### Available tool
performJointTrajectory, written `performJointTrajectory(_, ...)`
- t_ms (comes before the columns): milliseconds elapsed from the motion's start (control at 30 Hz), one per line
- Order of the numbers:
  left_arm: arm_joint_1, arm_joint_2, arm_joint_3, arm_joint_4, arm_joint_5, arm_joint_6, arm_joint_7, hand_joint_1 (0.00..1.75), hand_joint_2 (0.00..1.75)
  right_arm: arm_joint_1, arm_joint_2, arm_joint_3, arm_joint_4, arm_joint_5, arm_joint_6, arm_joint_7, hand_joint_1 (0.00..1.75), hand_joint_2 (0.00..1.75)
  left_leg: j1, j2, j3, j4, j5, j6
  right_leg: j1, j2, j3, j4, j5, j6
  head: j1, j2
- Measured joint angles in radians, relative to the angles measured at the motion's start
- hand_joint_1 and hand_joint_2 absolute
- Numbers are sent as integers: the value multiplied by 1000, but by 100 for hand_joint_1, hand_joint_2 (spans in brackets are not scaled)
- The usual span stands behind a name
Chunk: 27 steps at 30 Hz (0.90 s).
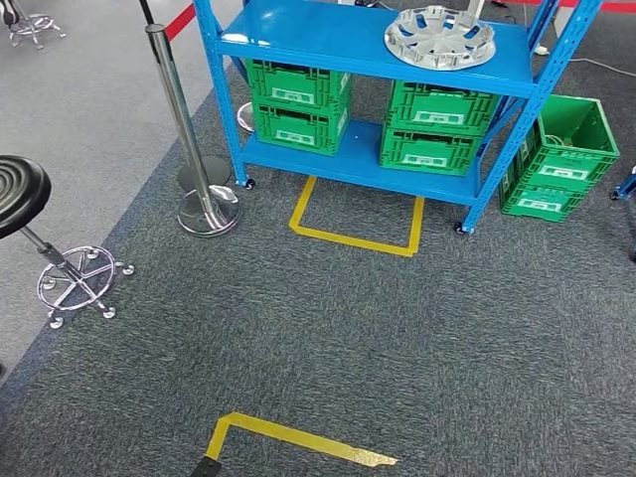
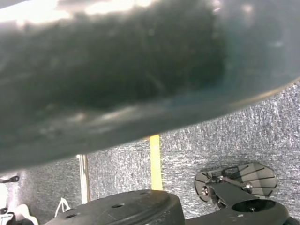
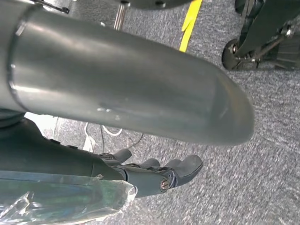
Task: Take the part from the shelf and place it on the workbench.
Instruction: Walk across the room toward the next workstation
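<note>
Ahead, in the head view, a blue shelf (image 1: 360,45) stands on grey carpet (image 1: 315,338), and the part (image 1: 439,37), a silver wheel cover with spokes, lies flat on the right side of its top board, touching nothing else. Under that board, on the lower level, sit two stacks of green crates, the left stack (image 1: 300,104) and the right stack (image 1: 435,124), each two high with white labels facing out. Another pair of green crates (image 1: 562,159) stands on the floor just beside the shelf's right post, tilted relative to the shelf. A yellow tape outline (image 1: 356,238) marks the carpet right in front of the shelf, open toward it, and a second strip of yellow tape (image 1: 300,437) lies nearer the camera. Left of the shelf a chrome barrier post (image 1: 188,129) leans in the picture on its round base, with a red belt running off its top; farther left a black round stool (image 1: 19,194) stands on a chrome star base. In the right wrist view the right hand (image 3: 155,173) hangs over the carpet, its dark fingers (image 3: 187,166) held straight and close beside one another, with nothing in them. As for the left hand, I cannot tell how it lies: the left wrist view is mostly a dark blurred surface above carpet and a yellow line.
</note>
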Motion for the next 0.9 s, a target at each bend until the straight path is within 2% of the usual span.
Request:
performJointTrajectory(233,0,0,3,0,0,10,0,0,0,0,0,0,0,8,-13,0,0,0,0,0,0,1,0,3,-1,0,1,-2,2,12,0,0)
performJointTrajectory(900,-1,0,29,0,13,33,24,0,0,0,0,0,0,9,-28,23,0,0,2,0,0,2,1,4,1,0,1,-2,2,13,0,0)
